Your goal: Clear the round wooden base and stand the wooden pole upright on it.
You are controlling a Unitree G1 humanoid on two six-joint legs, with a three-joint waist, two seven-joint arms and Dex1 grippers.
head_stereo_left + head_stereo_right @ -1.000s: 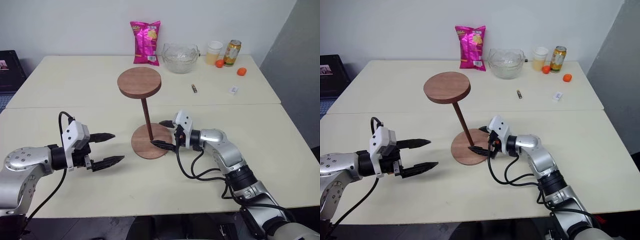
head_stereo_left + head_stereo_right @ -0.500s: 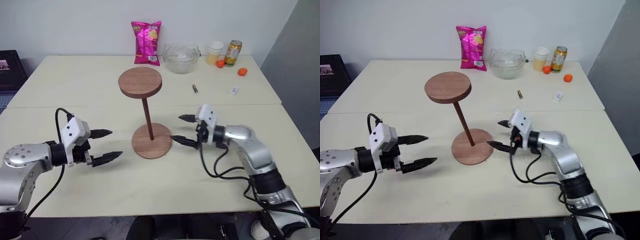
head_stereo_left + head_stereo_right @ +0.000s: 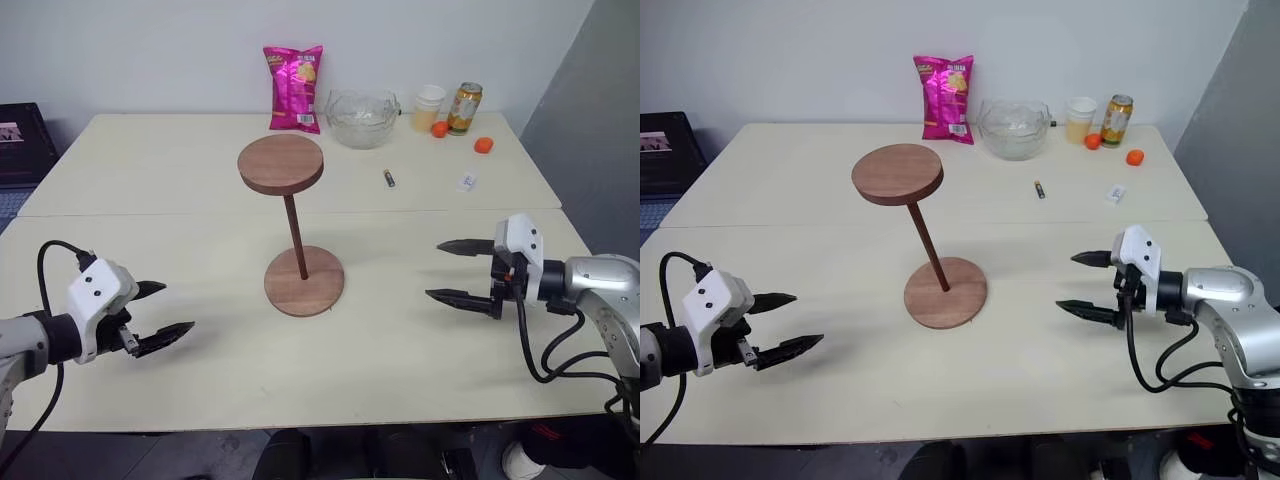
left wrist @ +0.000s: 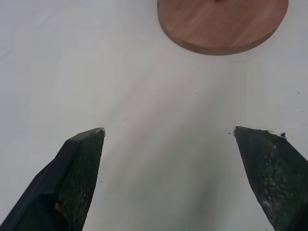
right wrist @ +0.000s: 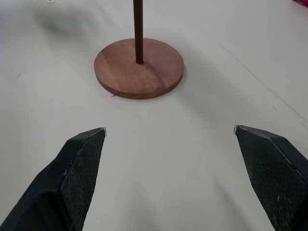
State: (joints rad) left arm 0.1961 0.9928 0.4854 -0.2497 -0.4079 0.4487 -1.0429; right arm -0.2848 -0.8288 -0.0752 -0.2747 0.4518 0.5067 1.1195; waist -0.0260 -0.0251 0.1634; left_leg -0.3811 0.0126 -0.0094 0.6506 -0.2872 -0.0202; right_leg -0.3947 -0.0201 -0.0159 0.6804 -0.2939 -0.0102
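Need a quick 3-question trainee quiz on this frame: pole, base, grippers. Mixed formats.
1. True or false: the thin dark-brown wooden pole stands upright on the flat round reddish-brown wooden base.
2. Multiple choice: the left gripper and the right gripper are A) both shut on the pole, B) both open, holding nothing, apart from the base, C) one open, one shut.
3. Fill in: at the table's far edge, the clear glass bowl sits beside a pink ____.

Key: 1 true. 2 B. 3 snack bag.
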